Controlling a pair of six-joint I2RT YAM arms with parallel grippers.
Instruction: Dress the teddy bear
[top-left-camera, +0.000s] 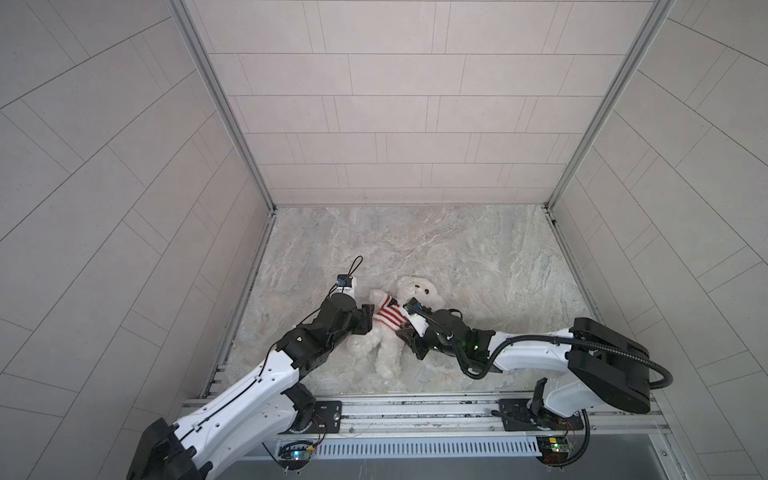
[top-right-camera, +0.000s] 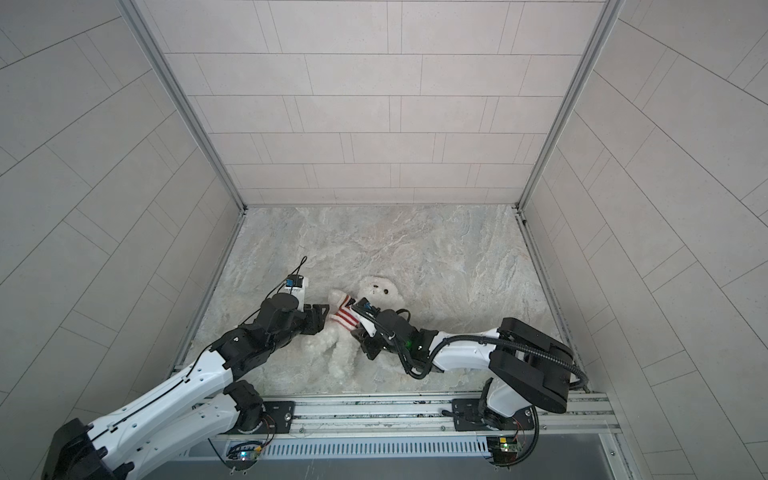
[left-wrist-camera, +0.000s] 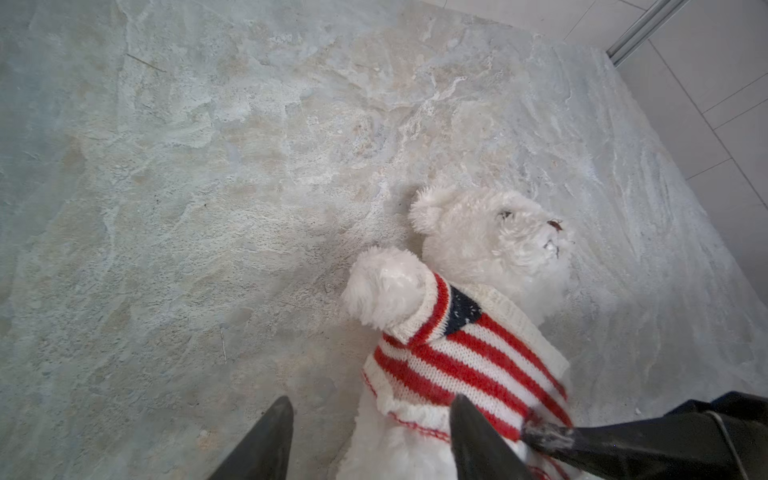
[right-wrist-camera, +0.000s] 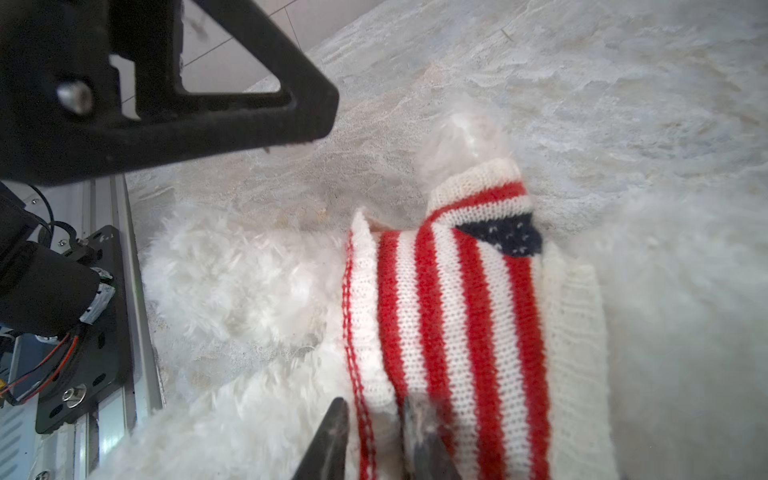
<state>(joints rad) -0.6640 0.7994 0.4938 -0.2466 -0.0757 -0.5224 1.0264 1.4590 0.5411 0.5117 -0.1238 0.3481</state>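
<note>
My left claw (left-wrist-camera: 370, 401) stands open, its two dark fingers well apart with nothing gripped between them. One finger sits over the bare table (left-wrist-camera: 166, 208). The other lies across the lower hem of the striped sweater (left-wrist-camera: 469, 365), and from my wrist view I cannot tell whether it presses the knit or only hangs just above it.

My right claw (right-wrist-camera: 374, 403) is narrow, pinching the sweater's white, red-stitched hem between its fingertips on the bear's other flank. In the left wrist view, one of its fingertips rests on that hem just beside my left claw's inner finger.

The teddy bear (top-left-camera: 417, 286) lies on its back on the marbled table, in the near middle part, between my two claws. Its head points to the far wall and its legs point toward the rail (top-left-camera: 415, 409) where my arms are mounted. The sweater covers its chest, and one furry arm pokes out through a sleeve, beside a navy starred patch.
</note>
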